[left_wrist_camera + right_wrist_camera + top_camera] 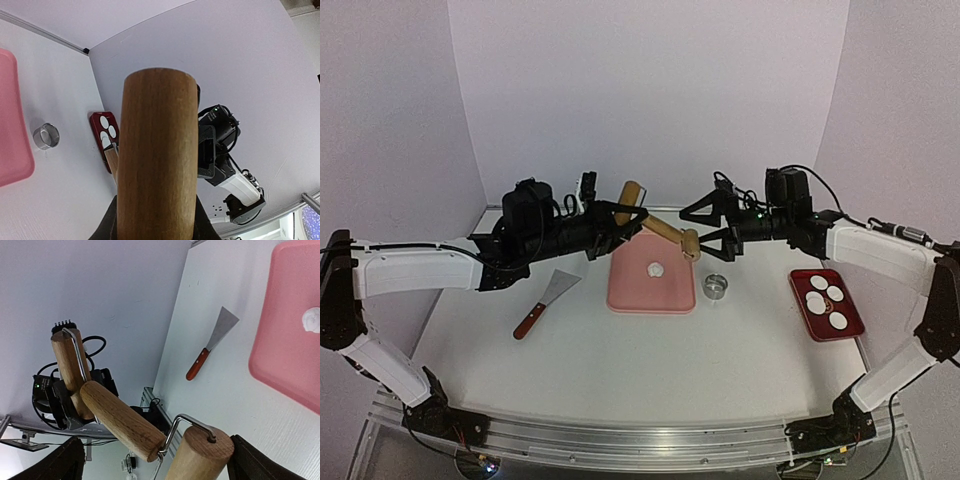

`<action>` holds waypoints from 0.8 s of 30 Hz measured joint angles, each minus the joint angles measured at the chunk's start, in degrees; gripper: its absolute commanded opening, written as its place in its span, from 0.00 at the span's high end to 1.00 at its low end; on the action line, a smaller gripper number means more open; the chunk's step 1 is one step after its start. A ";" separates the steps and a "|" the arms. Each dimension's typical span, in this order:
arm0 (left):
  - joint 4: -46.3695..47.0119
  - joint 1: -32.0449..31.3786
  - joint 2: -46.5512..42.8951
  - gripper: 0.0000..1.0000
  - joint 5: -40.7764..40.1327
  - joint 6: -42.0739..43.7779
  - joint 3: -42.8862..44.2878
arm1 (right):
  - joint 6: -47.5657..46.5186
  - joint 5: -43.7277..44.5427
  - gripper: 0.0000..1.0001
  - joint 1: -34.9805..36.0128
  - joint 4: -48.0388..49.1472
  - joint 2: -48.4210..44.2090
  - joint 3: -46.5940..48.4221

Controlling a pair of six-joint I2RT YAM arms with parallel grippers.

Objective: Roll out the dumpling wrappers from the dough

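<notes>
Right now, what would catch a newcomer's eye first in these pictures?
A wooden rolling pin hangs in mid-air above the far edge of the pink mat, one handle in the left end effector, the other by the open right one. Under it, a small white dough lump sits alone on the mat. To the right, white wrappers fill a red tray.

Two robot arms reach over one white desk (720,350). Each arm ends in one gripper, making two: a left gripper (620,222) and a right gripper (705,245).

One wooden rolling pin (660,228) is present, with two wooden handles and one roller between them.

One pink mat (625,290) sits at the centre. One small white lump of dough (655,269) rests on it.

One metal ring cutter (716,287) is just right of the mat.

One red tray (851,331) sits at the far right. It holds four round white dumpling wrappers (815,302).

One scraper (546,303) with a wooden handle lies left of the mat.
</notes>
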 measured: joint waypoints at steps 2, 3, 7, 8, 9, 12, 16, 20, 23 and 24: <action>1.46 0.00 0.00 1.00 -0.01 -0.46 0.02 | 2.60 -2.50 0.02 0.00 3.60 0.77 -0.31; 1.95 0.00 0.00 1.00 -0.03 -0.69 0.02 | 3.69 -3.67 0.02 0.00 5.08 1.14 -0.31; 4.24 0.00 0.00 1.00 -0.09 -1.06 0.00 | 6.54 -6.47 0.05 -0.04 8.93 1.75 -0.33; 4.46 -0.01 0.00 1.00 -0.08 -1.09 0.01 | 6.99 -6.90 0.06 -0.04 9.53 1.77 -0.36; 4.65 -0.02 0.00 1.00 -0.09 -1.15 0.02 | 7.39 -7.34 0.08 -0.04 10.10 1.79 -0.37; 5.03 -0.02 -0.09 1.00 -0.85 -1.63 0.02 | 8.40 -8.94 0.12 -0.07 11.48 2.05 -0.29; 3.36 -0.02 -0.99 1.00 -3.51 -2.45 0.02 | 9.46 -10.76 0.17 -0.09 12.09 2.73 0.51; 1.03 -0.02 -1.51 1.00 -5.52 -2.89 0.03 | 10.18 -11.63 0.24 -0.09 12.28 2.75 1.18; -0.32 -0.02 -1.51 1.00 -6.35 -3.66 0.11 | 10.43 -11.78 0.27 -0.09 12.46 2.77 1.32; -0.71 -0.02 -1.51 1.00 -6.47 -3.85 0.13 | 10.50 -11.78 0.28 -0.09 12.47 2.83 1.35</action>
